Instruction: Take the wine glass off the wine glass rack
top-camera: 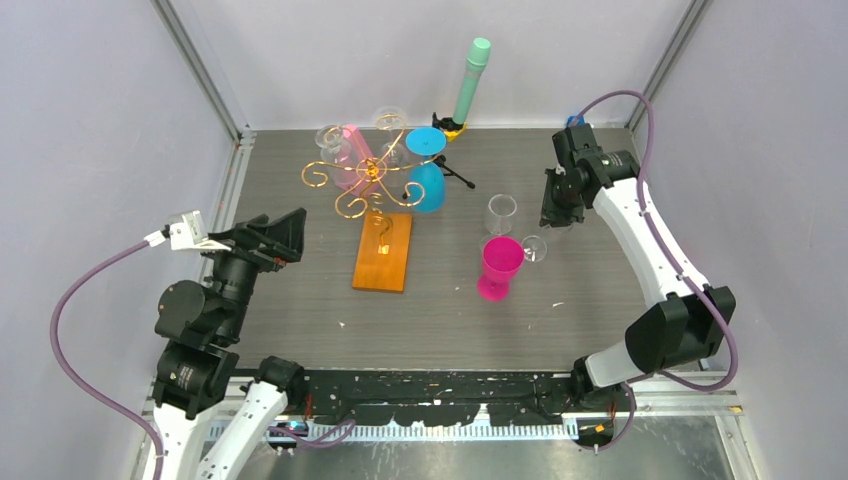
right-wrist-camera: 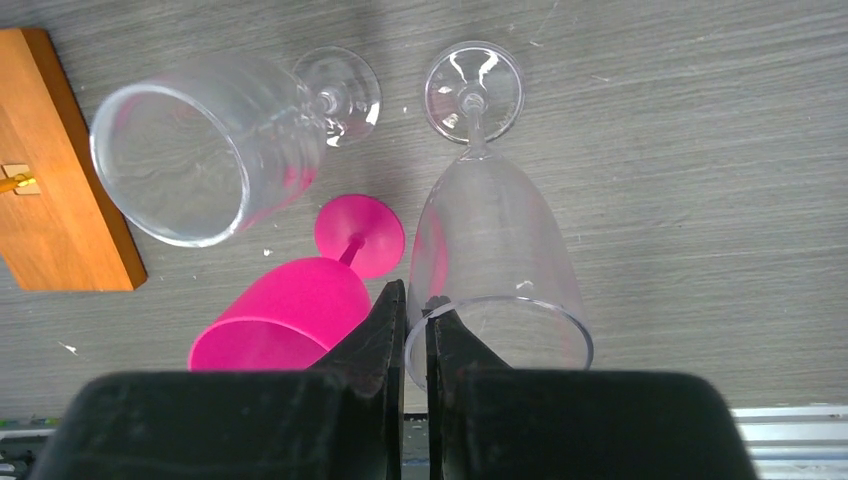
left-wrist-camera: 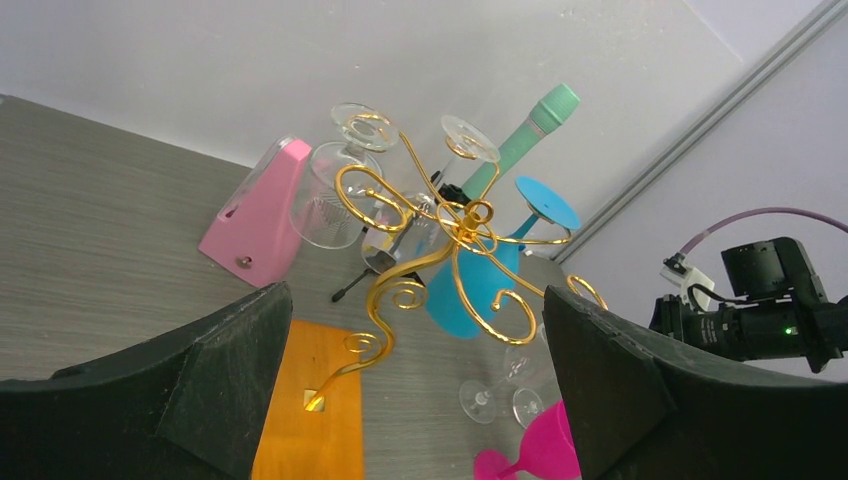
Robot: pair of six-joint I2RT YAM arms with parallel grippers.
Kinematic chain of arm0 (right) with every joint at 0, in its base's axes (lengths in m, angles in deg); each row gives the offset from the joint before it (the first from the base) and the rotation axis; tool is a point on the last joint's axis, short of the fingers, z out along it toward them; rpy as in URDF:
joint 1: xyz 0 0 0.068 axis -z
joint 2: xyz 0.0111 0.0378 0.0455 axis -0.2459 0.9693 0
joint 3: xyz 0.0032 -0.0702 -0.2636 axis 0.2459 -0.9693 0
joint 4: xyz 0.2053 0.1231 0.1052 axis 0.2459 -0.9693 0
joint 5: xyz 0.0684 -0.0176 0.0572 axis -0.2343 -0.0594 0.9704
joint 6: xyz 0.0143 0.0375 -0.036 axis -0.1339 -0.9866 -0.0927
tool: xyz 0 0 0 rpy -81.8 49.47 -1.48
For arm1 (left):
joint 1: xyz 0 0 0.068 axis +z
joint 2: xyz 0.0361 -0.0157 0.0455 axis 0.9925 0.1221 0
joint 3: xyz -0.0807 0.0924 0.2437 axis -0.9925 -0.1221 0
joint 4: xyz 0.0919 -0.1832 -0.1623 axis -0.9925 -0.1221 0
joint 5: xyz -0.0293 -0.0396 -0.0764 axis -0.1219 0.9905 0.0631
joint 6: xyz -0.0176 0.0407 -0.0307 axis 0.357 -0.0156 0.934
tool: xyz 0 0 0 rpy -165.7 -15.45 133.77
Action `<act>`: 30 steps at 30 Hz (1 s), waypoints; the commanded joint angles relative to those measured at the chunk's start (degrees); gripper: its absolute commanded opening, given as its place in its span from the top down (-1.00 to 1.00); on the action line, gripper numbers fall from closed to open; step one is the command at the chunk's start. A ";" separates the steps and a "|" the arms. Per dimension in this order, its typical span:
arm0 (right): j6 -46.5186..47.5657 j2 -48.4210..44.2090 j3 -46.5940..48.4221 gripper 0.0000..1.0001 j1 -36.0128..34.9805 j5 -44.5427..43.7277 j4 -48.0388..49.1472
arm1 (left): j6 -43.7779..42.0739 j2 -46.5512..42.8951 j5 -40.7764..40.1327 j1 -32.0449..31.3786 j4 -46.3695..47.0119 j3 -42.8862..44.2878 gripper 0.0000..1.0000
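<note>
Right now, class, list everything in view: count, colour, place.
wine glass rack: one, gold wire, orange-brown base, centre-left
hanging clear wine glasses: two, clear, on rack
blue wine glass: one, blue, on rack
magenta wine glass: one, magenta, right of rack
ribbed clear wine glass: one, clear, beside magenta one
plain clear wine glass: one, clear, right of magenta one
pink wedge: one, pink, behind rack
tripod with mint-green cylinder: one, black, far edge
left gripper: one, black, open, facing rack
right gripper: one, black, shut on plain glass

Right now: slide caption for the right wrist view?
Right gripper pinching the rim of a clear wine glass, beside a pink glass, a ribbed clear glass and the rack's wooden base.
</note>
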 commanded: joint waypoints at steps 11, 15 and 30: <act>0.36 4.30 8.06 0.22 0.13 -0.72 1.25 | -7.13 6.93 2.84 0.09 -3.90 7.03 -0.99; 0.89 4.28 10.80 0.08 0.12 0.06 1.44 | -8.56 11.05 4.16 0.09 -6.79 11.57 -0.99; -2.29 -13.43 6.04 -0.23 0.03 12.88 15.06 | -11.78 30.30 5.06 0.45 -9.38 27.20 -0.99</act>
